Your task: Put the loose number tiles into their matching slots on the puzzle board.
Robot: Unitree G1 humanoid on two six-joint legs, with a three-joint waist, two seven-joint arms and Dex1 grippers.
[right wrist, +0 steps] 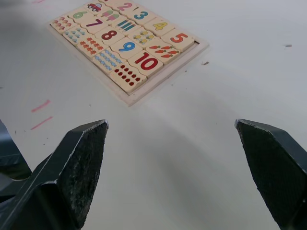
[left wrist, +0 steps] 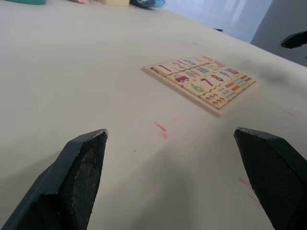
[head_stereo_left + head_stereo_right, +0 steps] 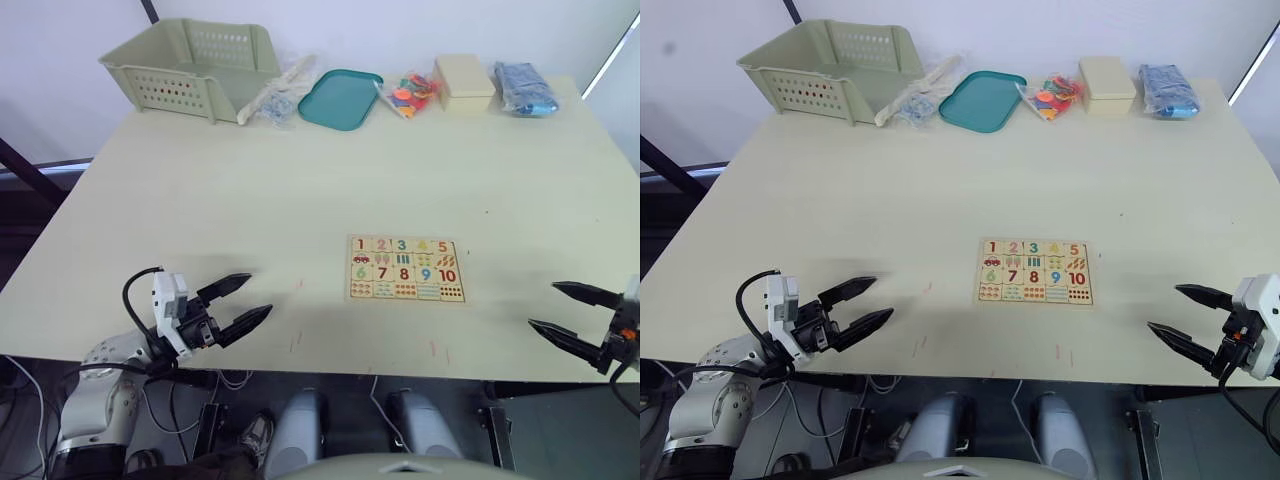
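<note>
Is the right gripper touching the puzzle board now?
Apart. In the left eye view, bare table separates the right gripper from the puzzle board; its open fingers hold nothing.

Puzzle board (image 3: 1034, 272) on table (image 3: 890, 190) between two wide-open, empty grippers.

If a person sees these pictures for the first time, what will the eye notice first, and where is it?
First comes the puzzle board, lying flat near the middle of the table, with tiles 1 to 5 already filling its top row. Next are the left gripper and right gripper, both open and empty over the near edge, one on each side of the board. Along the far edge stand a green basket and a teal tray.
</note>
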